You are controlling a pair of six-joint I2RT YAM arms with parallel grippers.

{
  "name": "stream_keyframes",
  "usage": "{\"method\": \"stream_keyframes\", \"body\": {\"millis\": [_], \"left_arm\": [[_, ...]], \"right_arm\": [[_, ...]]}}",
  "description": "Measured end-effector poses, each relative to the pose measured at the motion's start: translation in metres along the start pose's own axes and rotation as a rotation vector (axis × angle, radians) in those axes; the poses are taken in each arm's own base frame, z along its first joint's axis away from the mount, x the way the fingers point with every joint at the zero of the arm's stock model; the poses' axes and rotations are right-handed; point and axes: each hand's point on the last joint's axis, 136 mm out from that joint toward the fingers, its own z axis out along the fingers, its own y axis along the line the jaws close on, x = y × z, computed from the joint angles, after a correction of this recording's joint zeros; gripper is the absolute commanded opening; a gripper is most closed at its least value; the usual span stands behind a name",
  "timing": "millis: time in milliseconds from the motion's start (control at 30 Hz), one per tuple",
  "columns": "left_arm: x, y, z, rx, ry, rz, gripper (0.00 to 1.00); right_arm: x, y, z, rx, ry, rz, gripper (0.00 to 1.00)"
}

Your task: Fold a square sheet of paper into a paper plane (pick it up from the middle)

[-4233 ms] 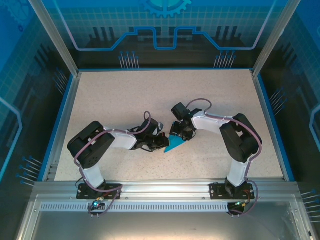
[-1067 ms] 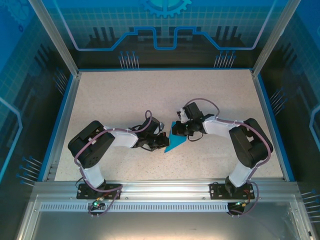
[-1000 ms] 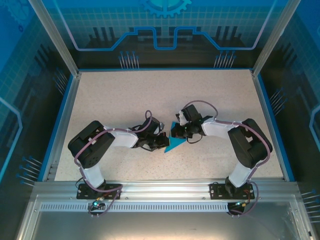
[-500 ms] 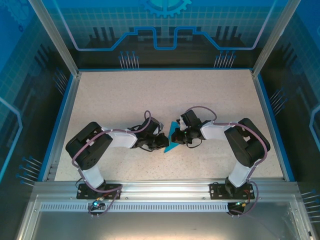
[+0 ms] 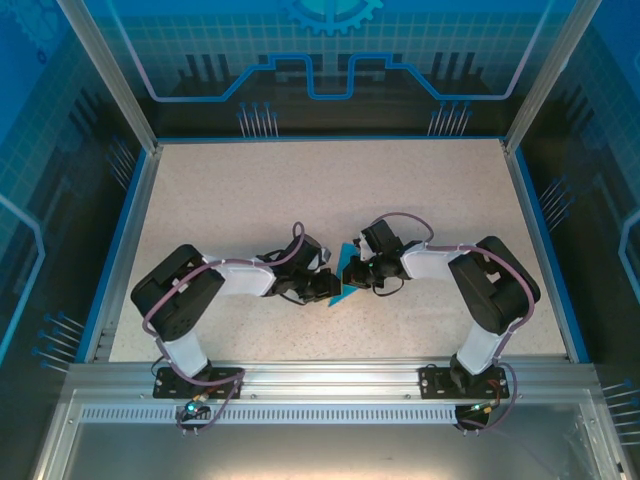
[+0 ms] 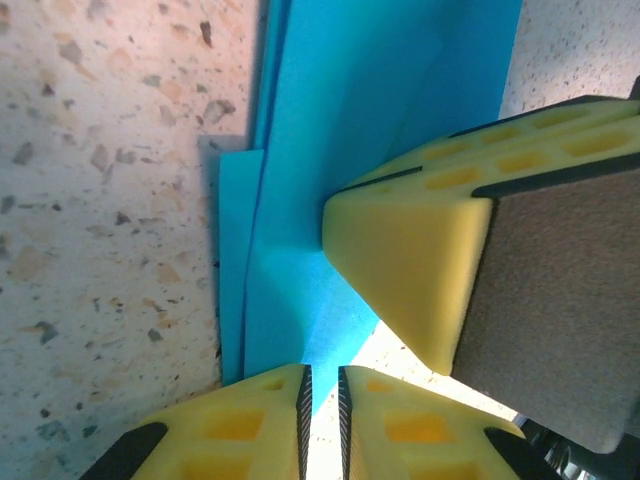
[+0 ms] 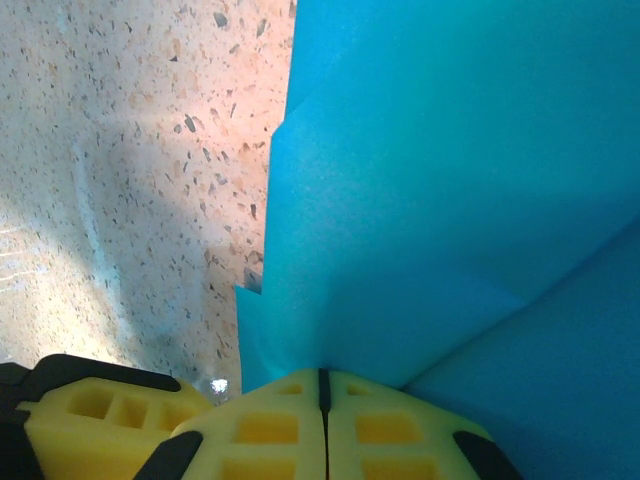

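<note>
The square sheet of paper point(image 5: 345, 271) is folded into a pointed, layered teal-blue paper plane shape at the table's middle, between both grippers. My right gripper point(image 5: 358, 274) is shut on it: in the right wrist view the paper point(image 7: 450, 200) rises straight out of the closed seam of the gripper point(image 7: 322, 378). My left gripper point(image 5: 327, 286) meets it from the left. In the left wrist view its jaws point(image 6: 322, 385) stand a narrow slit apart, with the paper's point(image 6: 340, 150) lower tip reaching into the slit. The right gripper's yellow finger point(image 6: 410, 270) presses on the paper just ahead.
The speckled tabletop point(image 5: 300, 190) has free room behind and to both sides of the grippers. A blue rim point(image 5: 120, 250) and metal posts fence the table. The two arms' elbows point(image 5: 180, 300) point(image 5: 495, 285) sit near the front edge.
The right gripper has slid left with the paper, close up to the left gripper. The left jaws, shut a second ago, have parted slightly. The paper now looks narrower from above.
</note>
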Motion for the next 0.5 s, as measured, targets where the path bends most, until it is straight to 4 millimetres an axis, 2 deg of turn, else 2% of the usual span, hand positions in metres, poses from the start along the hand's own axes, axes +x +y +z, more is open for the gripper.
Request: {"method": "stream_keyframes", "body": {"millis": [267,500], "left_arm": [[0.0019,-0.0031,0.0004,-0.014,0.017,0.024,0.15],[0.0037,0.0018,0.0011,-0.04,0.02,0.039,0.13]], "right_arm": [[-0.0007,0.0003,0.001,0.009,0.01,0.009,0.03],[-0.0009,0.0003,0.0015,0.017,0.02,0.023,0.03]]}}
